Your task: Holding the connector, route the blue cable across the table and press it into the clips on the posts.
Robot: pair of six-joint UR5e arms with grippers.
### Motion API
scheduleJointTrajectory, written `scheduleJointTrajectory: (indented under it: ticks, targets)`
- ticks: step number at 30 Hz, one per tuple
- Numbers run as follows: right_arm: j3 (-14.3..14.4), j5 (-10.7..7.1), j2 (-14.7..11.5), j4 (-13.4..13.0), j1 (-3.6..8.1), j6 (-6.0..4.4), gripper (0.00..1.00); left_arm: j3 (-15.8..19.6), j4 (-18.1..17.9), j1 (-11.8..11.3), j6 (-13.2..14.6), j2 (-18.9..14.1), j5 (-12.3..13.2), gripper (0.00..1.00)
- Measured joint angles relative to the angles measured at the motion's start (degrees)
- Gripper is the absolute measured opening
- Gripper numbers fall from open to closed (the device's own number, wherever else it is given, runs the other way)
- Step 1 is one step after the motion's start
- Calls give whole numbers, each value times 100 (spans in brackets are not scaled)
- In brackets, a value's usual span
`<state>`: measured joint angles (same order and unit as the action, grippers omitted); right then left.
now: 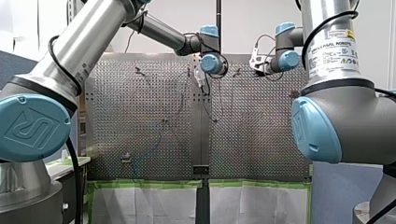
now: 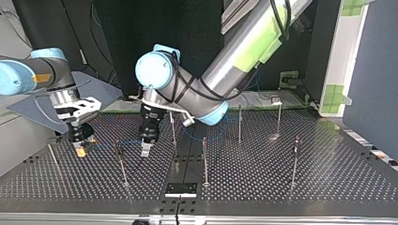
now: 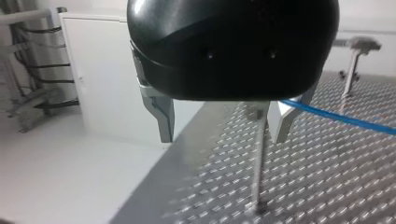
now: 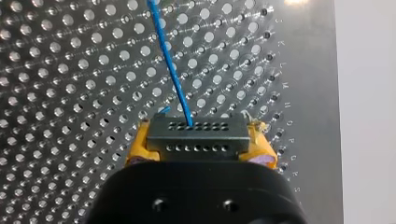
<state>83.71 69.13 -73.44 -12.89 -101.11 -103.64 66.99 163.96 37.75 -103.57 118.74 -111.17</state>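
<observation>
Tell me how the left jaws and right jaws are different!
The left jaws are bare metal; the right jaws have yellow pads. The left jaws stand open, a post seen between them, gripping nothing; the right jaws are shut on the black connector. The blue cable passes beside the left jaws but ends in the connector the right jaws hold. Both hang over the perforated table.

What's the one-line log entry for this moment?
right gripper: shut on connector | left gripper: open, post ahead | blue cable: leads out of connector
</observation>
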Motion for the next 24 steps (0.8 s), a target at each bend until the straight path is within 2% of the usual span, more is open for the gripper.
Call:
scheduleJointTrajectory:
  ticks: [5, 10, 20, 24]
  targets:
    - [2, 39, 0, -9, 2, 1, 0, 251, -252, -31, 57, -253, -247, 98]
    - [2, 41, 0, -7, -6, 15, 0, 507, -504, -19, -82, -508, -348, 98]
    - [4, 40, 2, -3, -35, 20, 0, 1099, -1096, 131, -646, -1089, 162, 98]
    - [3, 40, 2, -3, -24, 24, 0, 1279, -1202, 102, -770, -1078, 341, 98]
